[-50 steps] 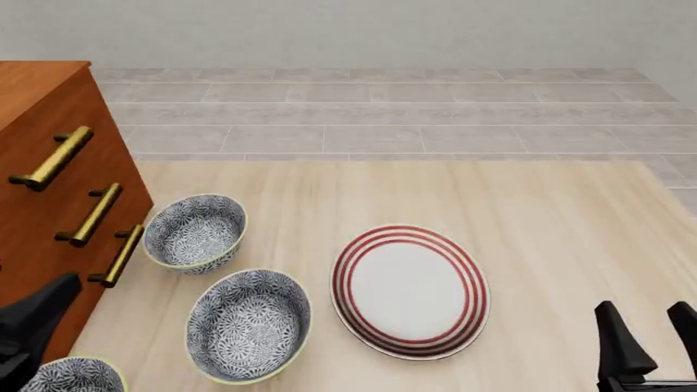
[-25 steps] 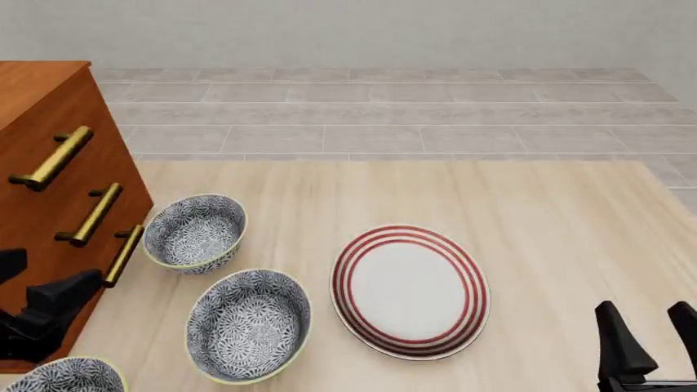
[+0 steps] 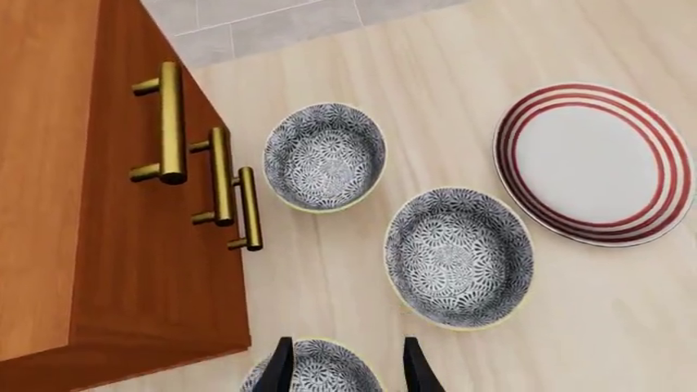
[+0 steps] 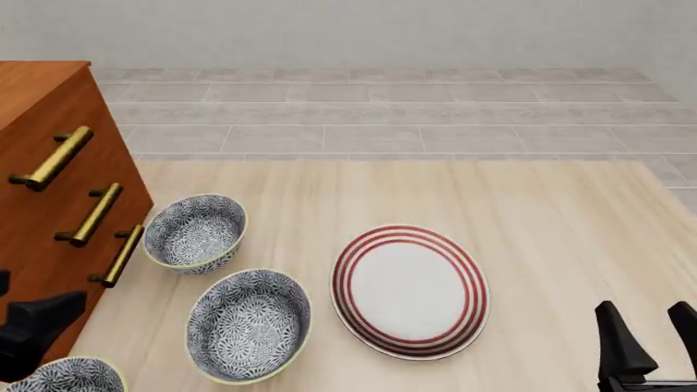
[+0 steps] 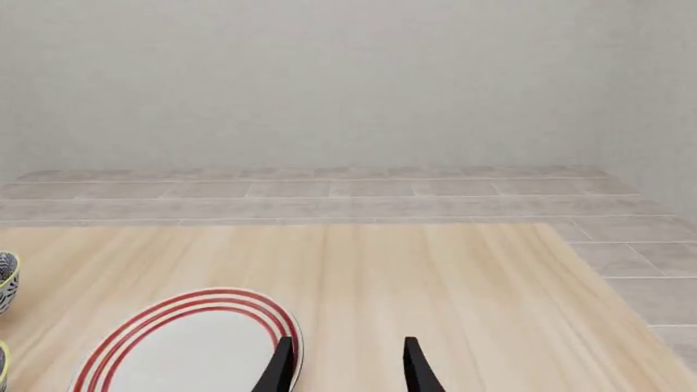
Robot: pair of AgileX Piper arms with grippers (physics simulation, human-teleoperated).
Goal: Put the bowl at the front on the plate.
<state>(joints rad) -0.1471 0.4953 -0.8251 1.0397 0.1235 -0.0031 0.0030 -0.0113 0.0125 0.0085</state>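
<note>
The bowl (image 4: 72, 376) at the front is dark blue-grey and white floral with a pale yellow rim. It lies at the table's near left corner, cut off by the picture's edge. In the left wrist view my left gripper (image 3: 346, 369) hovers open above the bowl (image 3: 316, 372), the left finger over it and the right finger just right of its rim. The plate (image 4: 412, 291) is white with red rings and lies flat at mid-table, also visible as the plate (image 3: 593, 163). My right gripper (image 4: 650, 343) stands open near the front right, holding nothing, just beside the plate (image 5: 185, 343).
Two look-alike bowls sit left of the plate: a middle bowl (image 4: 248, 325) and a far bowl (image 4: 196, 232). A wooden cabinet (image 4: 49, 188) with brass handles (image 4: 90, 215) stands along the left edge, close to my left arm.
My left arm's dark body has shifted at the left edge, rising and then sinking slightly toward the front bowl. Bowls, plate and right gripper have not moved.
</note>
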